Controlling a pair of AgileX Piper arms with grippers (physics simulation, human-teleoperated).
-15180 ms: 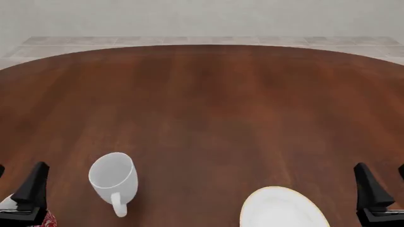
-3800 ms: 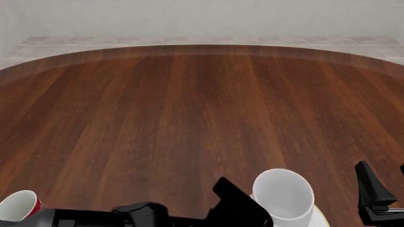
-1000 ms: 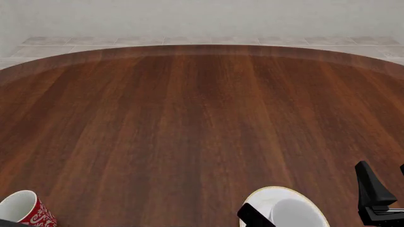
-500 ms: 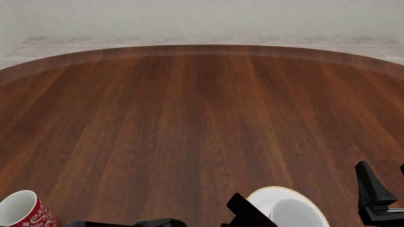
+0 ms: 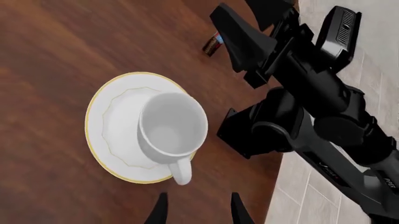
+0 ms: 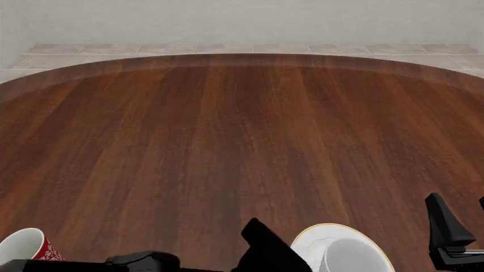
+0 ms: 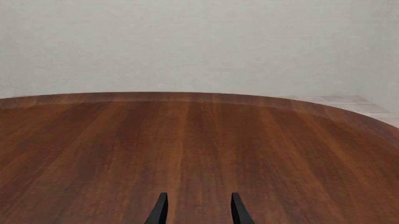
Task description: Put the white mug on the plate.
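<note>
Dark wood tabletop [image 6: 226, 141] fills the scene, with pale tile floor and a plain wall beyond its far edge. On it the white mug [image 5: 173, 132] stands upright on the plate [image 5: 118, 144], its mouth open upward and its loop handle reaching out past the plate's gold rim toward the left pincer [image 5: 196, 212]. That pincer hangs above and just clear of the mug, fingertips spread with nothing between them, holding nothing; the placing looks done, and the gap suggests the mug has been let go so that it rests on its own base. The mug sits off-centre on the plate, nearer the rim on the pincer's side, yet appears wholly supported. In the front view, the right pincer [image 6: 454, 241] is parked beyond the plate from the left one, its fingers apart and empty, likely kept back to leave room. Well away on the left pincer's other side stands a red-and-white cup [image 6: 26, 246], untouched.
</note>
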